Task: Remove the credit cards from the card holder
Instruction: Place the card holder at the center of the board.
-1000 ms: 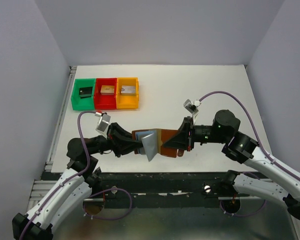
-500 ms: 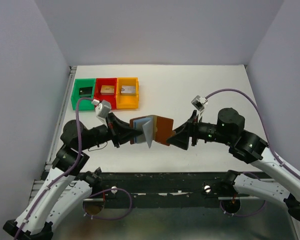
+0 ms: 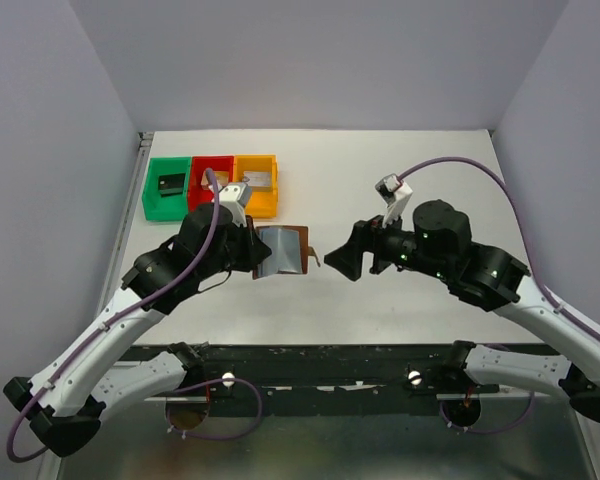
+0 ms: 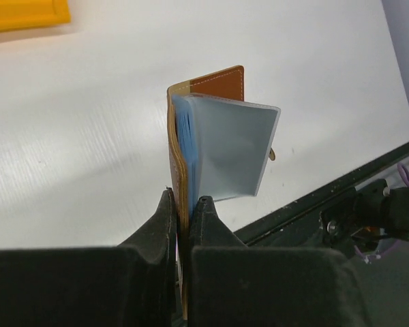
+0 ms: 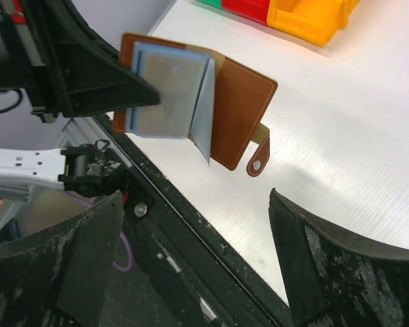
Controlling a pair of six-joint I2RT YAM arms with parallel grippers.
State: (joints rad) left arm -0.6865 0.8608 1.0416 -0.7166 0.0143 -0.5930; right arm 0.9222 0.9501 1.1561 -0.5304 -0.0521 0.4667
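Brown leather bifold card holder [image 3: 283,250] pinched by one cover between the closed fingers of the left gripper [image 4: 184,204], lifted off the white bench [image 3: 400,170], with pale blue-grey plastic pockets [image 4: 225,146] fanned out ahead of the fingertips. Right gripper [image 5: 194,197] spread wide and empty, just short of the free cover and its small snap tab [image 5: 258,163], touching nothing. Thin pale blue credit cards [image 4: 184,133] apparently tucked inside the pockets, only edges showing near the spine; some already out in the bins.

Probably best to bring the right gripper straight ahead onto a single pocket's open edge, not the whole fan. Close on one card edge only, then draw away from the left gripper along the pocket's length. Hold the left clamp firm against the pull. Beware of slippery plastic and of the leather cover swinging into the path.
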